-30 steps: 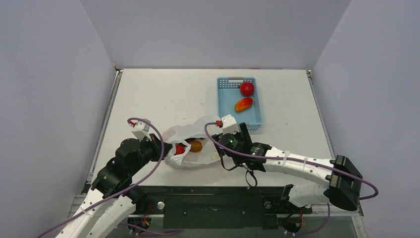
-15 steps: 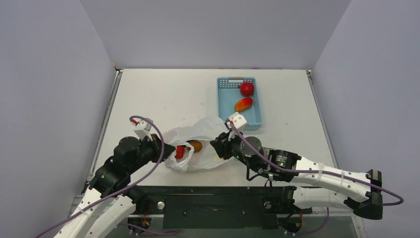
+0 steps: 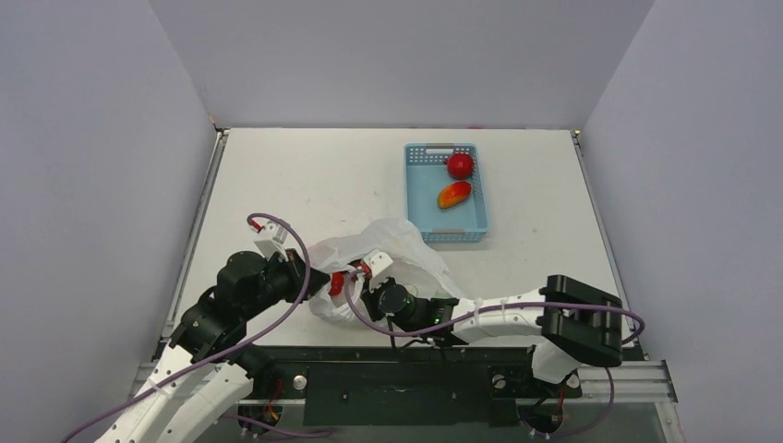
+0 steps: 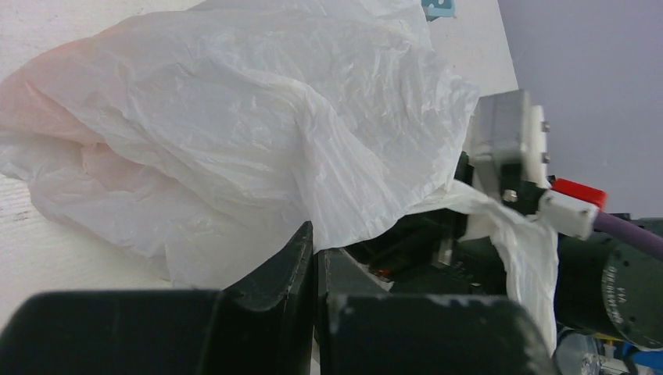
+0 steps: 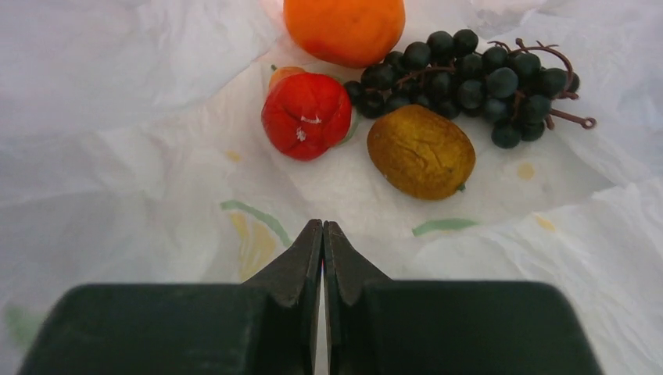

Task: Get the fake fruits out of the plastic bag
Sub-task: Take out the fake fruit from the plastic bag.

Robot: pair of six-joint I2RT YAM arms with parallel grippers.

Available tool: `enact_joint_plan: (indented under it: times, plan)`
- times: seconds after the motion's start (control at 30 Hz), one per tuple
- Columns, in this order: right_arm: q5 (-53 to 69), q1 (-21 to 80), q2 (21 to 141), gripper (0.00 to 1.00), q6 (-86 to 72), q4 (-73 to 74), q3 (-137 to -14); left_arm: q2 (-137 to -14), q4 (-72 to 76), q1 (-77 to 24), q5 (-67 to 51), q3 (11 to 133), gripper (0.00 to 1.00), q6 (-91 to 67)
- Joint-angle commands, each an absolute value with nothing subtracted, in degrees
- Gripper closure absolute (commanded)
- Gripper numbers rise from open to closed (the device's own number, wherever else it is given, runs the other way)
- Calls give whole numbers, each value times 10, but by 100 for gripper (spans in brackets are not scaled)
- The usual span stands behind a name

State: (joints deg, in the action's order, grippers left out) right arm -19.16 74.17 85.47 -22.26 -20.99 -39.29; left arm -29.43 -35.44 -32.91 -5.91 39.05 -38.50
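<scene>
**Right gripper swung round into the bag's mouth; nothing lifted yet**

Little changed at the left. Left gripper (image 4: 315, 254) pressed together on a fold of the plastic bag (image 4: 234, 117), as a second ago. Holding the mouth up and open near the table's near edge, left of centre.

Big change in the middle. Right gripper (image 5: 322, 234) gone from the bag's right flank, beside the basket. Brought round along the near edge within the last second and now pushed in at the opening, facing the left arm. Fingers pressed together, gripping nothing, tips resting low over the bag's film.

Just beyond those tips, all inside the bag: small red fruit (image 5: 305, 116), orange (image 5: 344, 27) behind it, kiwi (image 5: 421, 152), grape bunch (image 5: 469, 74) furthest right. Packed close, red fruit and kiwi nearest. Judged as the reach step only: bag opened, nothing taken out. Needs the fingers spread before closing on a fruit. Risk of catching thin film along with it.

Table (image 3: 295, 175) white and scuffed. Blue basket (image 3: 413, 198) right of centre in the far half, well apart from the bag's mouth, with a red apple (image 3: 460, 165) and a mango (image 3: 453, 195) inside. Plain grey-lilac walls (image 3: 397, 55) along the left, far and right edges.
</scene>
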Motion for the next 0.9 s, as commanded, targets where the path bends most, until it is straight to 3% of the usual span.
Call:
enact_joint_plan:
  times: [0.0,0.13,0.23,0.47,0.57,0.87]
  plan:
    - [-160,737,924,100,-234,-353,-435,-293,-348,-327,-54,387,100,-410]
    - [-85,758,1018,100,-288,-410,-431,-263,-360,-327,-40,351,100,-447]
    - [-81,763,1014,100,-293,-408,-427,-223,-370,-327,-26,329,100,-473]
    - [-168,717,923,99,-300,-315,-414,-193,-401,-327,-5,318,100,-487]
    - [-203,706,902,93,-301,-285,-411,-193,-407,-327,-5,321,100,-488]
    - [-284,689,951,89,-336,-245,-412,-203,-393,-327,-4,310,100,-498]
